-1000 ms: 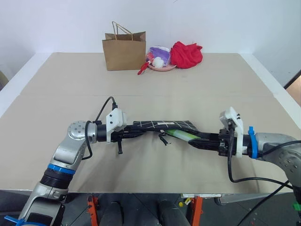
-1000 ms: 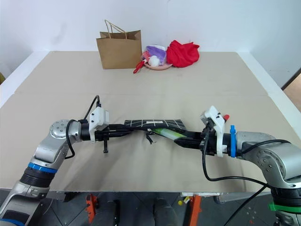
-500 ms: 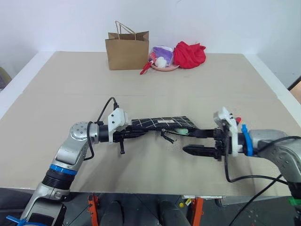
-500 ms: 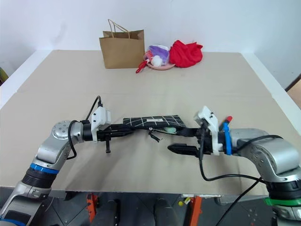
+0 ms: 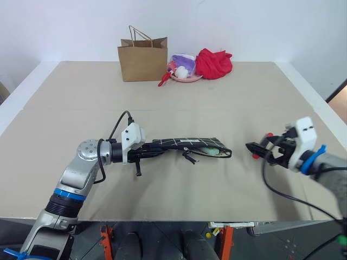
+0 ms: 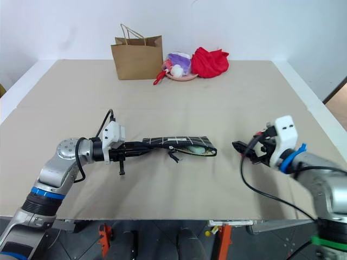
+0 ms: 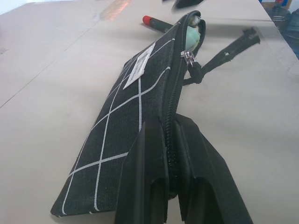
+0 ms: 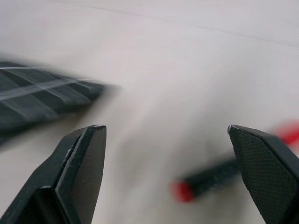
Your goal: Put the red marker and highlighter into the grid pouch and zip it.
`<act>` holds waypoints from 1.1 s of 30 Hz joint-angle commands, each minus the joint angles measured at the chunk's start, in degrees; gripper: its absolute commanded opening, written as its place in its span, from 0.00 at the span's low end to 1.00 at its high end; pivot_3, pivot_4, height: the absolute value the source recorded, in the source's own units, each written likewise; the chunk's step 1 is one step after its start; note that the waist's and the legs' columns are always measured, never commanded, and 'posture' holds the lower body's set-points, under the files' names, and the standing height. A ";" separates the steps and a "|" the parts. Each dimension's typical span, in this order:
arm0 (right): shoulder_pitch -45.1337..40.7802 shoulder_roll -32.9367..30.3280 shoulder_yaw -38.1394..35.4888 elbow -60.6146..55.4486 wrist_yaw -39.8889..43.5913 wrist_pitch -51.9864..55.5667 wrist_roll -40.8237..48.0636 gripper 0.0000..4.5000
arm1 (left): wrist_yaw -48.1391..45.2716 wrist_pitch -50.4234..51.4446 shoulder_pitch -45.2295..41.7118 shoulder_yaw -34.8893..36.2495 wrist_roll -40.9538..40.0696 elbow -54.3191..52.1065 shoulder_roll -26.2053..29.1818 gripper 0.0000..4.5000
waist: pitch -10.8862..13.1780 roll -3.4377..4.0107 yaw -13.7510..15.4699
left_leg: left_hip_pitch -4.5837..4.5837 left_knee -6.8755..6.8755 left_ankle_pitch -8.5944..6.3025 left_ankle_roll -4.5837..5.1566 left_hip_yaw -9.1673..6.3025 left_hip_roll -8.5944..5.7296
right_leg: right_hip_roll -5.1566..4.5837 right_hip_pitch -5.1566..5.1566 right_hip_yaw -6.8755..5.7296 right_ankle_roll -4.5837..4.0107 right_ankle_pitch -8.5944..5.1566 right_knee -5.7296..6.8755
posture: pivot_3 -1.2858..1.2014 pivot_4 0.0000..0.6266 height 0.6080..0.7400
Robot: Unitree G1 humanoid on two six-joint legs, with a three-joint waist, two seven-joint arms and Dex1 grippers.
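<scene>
Left gripper [image 7: 170, 140] is clamped on the zipper edge of the grid pouch [image 5: 187, 145], one black finger on each side of the closed end. Right gripper [image 8: 168, 140] has its fingers spread wide apart with nothing between them; in the head views it hangs over the right part of the table [image 5: 81, 97], well apart from the pouch's open end.

Ordered from largest to smallest:

1. Table: a wide beige surface carrying all items.
2. Brown paper bag [image 5: 143, 58]: upright at the far edge, left of centre.
3. Red cloth [image 5: 214, 63]: bunched at the far edge, right of the bag.
4. Pink dish [image 5: 184, 76]: between bag and cloth, holding a purple-and-white item; a red-handled utensil [image 5: 164, 80] leans at its left rim.
5. Grid pouch: near the table's middle, black with white grid lines and a small white label [image 7: 141, 66]. The end opposite the clamped end gapes open. The black zipper pull [image 7: 224, 55] hangs loose beside the opening.
6. Highlighter [image 7: 195, 33]: inside the pouch, its pale green end visible in the open mouth.
7. Red marker [image 8: 219, 179]: on the table just beyond the right gripper's fingertips, outside the pouch; the left wrist view shows it beyond the pouch's open end.
</scene>
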 commanded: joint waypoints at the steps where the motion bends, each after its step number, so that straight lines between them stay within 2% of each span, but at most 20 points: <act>1: -0.23 7.51 0.11 -3.46 -15.47 -1.37 -8.20 0.99 | 0.29 -0.86 -1.38 1.40 -0.55 -0.31 -0.12 0.00 | -0.01 0.10 0.06 | -0.05 -0.03 0.01 -0.02 0.00 -0.01 | -0.01 -0.05 0.01 0.00 0.00 0.00 | 0.52 0.24 1.00; 7: 0.58 17.07 2.11 1.60 -25.89 -6.90 -16.59 0.99 | 0.53 -0.99 -1.51 1.42 -0.41 -0.28 -0.24 0.00 | -0.03 0.11 0.08 | -0.08 -0.03 0.01 -0.02 0.00 -0.01 | -0.02 -0.02 0.01 0.02 -0.03 -0.01 | 0.52 0.24 1.00; 12: 1.03 21.19 3.59 2.95 -27.79 -9.26 -18.57 0.99 | 0.84 -0.77 -1.42 1.67 -0.56 -0.52 -0.18 0.00 | -0.07 0.03 0.05 | 0.12 -0.01 0.01 -0.02 0.00 -0.01 | -0.02 0.19 0.01 -0.02 -0.02 -0.02 | 0.52 0.24 1.00; 14: 1.06 22.36 4.43 2.55 -28.19 -9.12 -19.31 0.86 | 0.97 -0.74 -1.27 1.67 -0.56 -0.71 -0.16 0.00 | -0.10 -0.01 0.05 | 0.18 0.00 0.02 -0.02 0.00 -0.01 | -0.01 0.24 0.01 -0.24 -0.10 -0.02 | 0.52 0.24 1.00; 15: 1.09 22.73 4.75 2.33 -28.29 -9.01 -19.64 0.83 | 1.03 -0.72 -1.21 1.67 -0.56 -0.83 -0.16 0.00 | -0.11 -0.01 0.05 | 0.19 0.00 0.02 -0.01 0.00 -0.01 | -0.01 0.25 0.01 -0.25 -0.10 -0.02 | 0.52 0.24 1.00; 21: 2.42 23.87 4.82 1.75 -28.47 -7.81 -20.44 0.17 | 1.57 -0.63 -1.25 1.52 -0.65 -1.06 -0.18 0.00 | -0.19 -0.14 0.34 | 0.16 -0.02 0.02 -0.01 -0.01 -0.01 | -0.02 0.29 0.01 -0.17 -0.13 -0.03 | 0.52 0.24 1.00; 22: 2.67 23.72 4.75 1.84 -28.46 -7.92 -20.74 0.13 | 1.64 -0.60 -1.21 1.48 -0.66 -1.17 -0.18 0.00 | -0.21 -0.17 0.35 | 0.16 -0.02 0.02 -0.01 -0.01 -0.01 | -0.02 0.29 0.00 -0.16 -0.14 -0.03 | 0.52 0.24 1.00; 27: 3.12 22.54 4.24 1.46 -26.91 -7.99 -20.67 0.13 | 1.60 -0.29 -1.24 1.54 -0.94 -1.21 -0.17 0.00 | -0.22 -0.18 0.45 | 0.16 -0.04 0.02 -0.01 -0.01 -0.01 | -0.02 0.29 0.00 -0.12 -0.13 -0.03 | 0.52 0.24 1.00; 30: 1.71 19.79 3.65 -0.20 -19.98 -11.13 -17.13 0.13 | 1.41 -0.30 -1.35 1.64 -1.01 -0.83 -0.09 0.00 | -0.21 -0.18 0.46 | 0.16 -0.04 0.02 -0.01 -0.01 -0.01 | -0.04 0.30 0.00 -0.16 -0.15 -0.05 | 0.52 0.24 1.00; 33: -0.33 12.89 3.42 -2.25 -8.08 -15.35 -13.05 0.13 | 1.04 -0.03 -1.46 1.84 -1.42 -0.61 0.05 0.00 | -0.09 0.01 0.18 | 0.14 -0.04 0.02 -0.01 0.00 -0.02 | -0.04 0.28 0.01 -0.15 -0.14 -0.05 | 0.52 0.24 1.00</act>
